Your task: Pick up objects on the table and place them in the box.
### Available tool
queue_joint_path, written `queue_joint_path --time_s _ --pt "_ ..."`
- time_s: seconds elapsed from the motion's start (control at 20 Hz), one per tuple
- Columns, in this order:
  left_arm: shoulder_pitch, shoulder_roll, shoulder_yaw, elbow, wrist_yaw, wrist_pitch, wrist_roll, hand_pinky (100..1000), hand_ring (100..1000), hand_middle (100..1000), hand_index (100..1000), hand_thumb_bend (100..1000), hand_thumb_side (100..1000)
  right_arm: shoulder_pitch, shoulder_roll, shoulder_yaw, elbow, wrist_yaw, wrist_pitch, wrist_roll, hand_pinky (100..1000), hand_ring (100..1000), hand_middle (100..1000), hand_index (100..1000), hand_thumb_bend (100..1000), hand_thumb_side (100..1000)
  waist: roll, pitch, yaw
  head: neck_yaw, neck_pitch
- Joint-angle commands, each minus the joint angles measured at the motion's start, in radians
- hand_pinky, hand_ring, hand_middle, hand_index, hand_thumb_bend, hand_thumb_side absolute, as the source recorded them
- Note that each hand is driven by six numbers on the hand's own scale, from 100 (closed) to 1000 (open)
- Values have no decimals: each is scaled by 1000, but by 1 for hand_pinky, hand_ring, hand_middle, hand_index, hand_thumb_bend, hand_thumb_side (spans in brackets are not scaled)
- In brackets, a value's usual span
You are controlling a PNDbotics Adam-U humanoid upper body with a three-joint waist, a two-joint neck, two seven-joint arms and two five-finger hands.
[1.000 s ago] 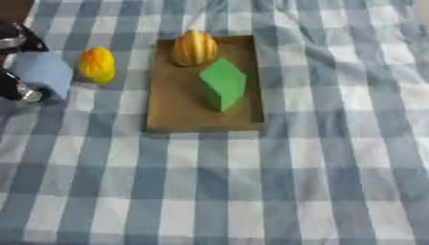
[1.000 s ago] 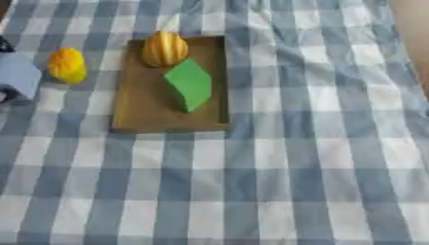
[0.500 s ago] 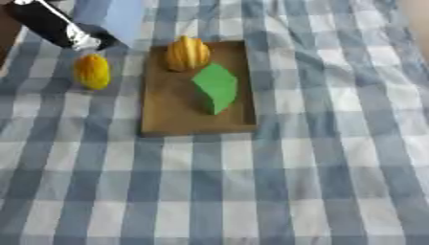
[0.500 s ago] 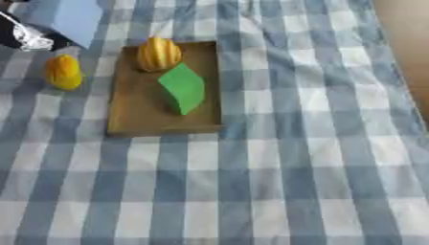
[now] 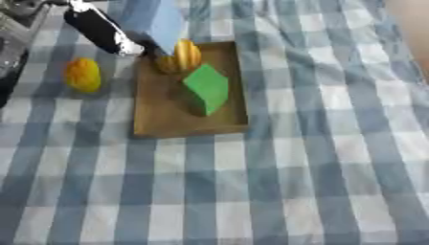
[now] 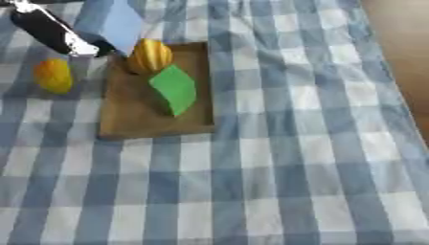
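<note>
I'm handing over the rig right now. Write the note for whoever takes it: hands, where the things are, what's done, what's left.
Left hand: up at the far left, carrying a light blue block, now over the far left corner of the box. I can make out its fingers.
Right hand: not in view.
Done: the striped orange-yellow round thing and the green block lie in the box.
Left: set the blue block into the box, then fetch the yellow-orange thing lying on the checked cloth left of the box.

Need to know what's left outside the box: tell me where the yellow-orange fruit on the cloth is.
The yellow-orange fruit lies on the checked cloth at the left eye view's upper left, just left of the brown box, below the left hand.
</note>
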Motion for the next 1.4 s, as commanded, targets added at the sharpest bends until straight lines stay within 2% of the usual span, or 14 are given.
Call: queue_joint_path --time_s 0.05,0.4,0.6,0.95,1.2,1.4 --pt "-21 4 -8 34 -36 -8 -23 733 669 566 710 121 329 -17 -17 -9 -2 -3 -3 3 827 735 677 829 100 843 -3 -23 -3 0 -13" --pt "-16 13 -19 75 -80 -43 -66 747 683 570 700 115 277 -14 -18 -6 2 -2 -4 4 827 735 677 829 100 853 3 -20 -5 -3 -7" --pt "-18 33 -28 53 -74 -61 -118 764 702 585 674 119 303 -12 -20 -5 5 0 -4 6 827 735 677 829 100 856 7 -21 -2 -4 -1" --pt "-9 41 -45 55 -34 -66 -202 793 732 615 688 145 339 -11 -18 -5 10 0 -5 6 827 734 677 830 100 856 8 -20 -2 -3 -1" --pt "-1 40 -53 79 -37 -69 -210 828 777 686 748 226 376 -12 -16 -6 12 -2 -5 4 827 734 677 830 100 856 7 -18 -4 -3 -2" --pt "1 33 -57 106 -47 -78 -208 898 864 790 851 355 459 -13 -15 -8 12 -4 -7 3 827 734 677 830 100 855 7 -16 -7 -3 0"
